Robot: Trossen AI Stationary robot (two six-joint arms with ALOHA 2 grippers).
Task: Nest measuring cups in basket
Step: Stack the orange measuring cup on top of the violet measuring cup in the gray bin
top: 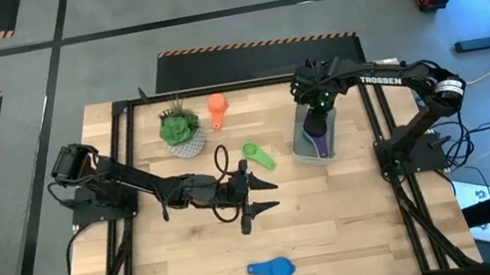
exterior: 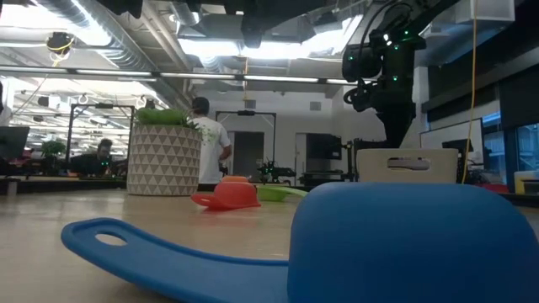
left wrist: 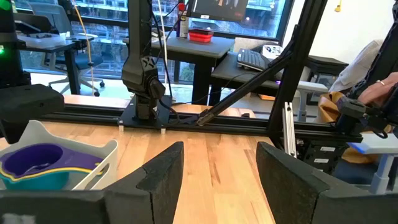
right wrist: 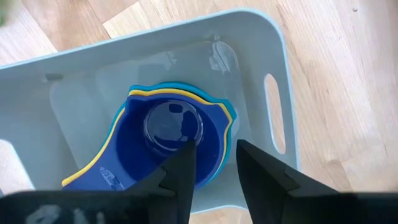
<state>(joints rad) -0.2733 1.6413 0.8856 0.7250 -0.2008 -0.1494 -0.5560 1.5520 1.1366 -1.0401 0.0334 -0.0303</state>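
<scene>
We see the right gripper (right wrist: 213, 163) poised directly above the basket (top: 306, 150), which sits near the right edge of the worktop (top: 343, 231); its fingers stand slightly apart, one on each side of the rim of the purple cup (right wrist: 166, 146), gripping nothing. That cup sits nested on top of a yellow cup (right wrist: 93, 169) and a teal cup (right wrist: 199, 93) inside the basket. The left gripper (top: 254, 200) hovers over the middle of the worktop, fingers spread and empty. The green cup (top: 259, 156) lies just left of the basket, the orange cup (top: 218, 110) near the back edge beside the potted plant (top: 182, 129), and the blue cup (top: 273, 270) near the front edge.
</scene>
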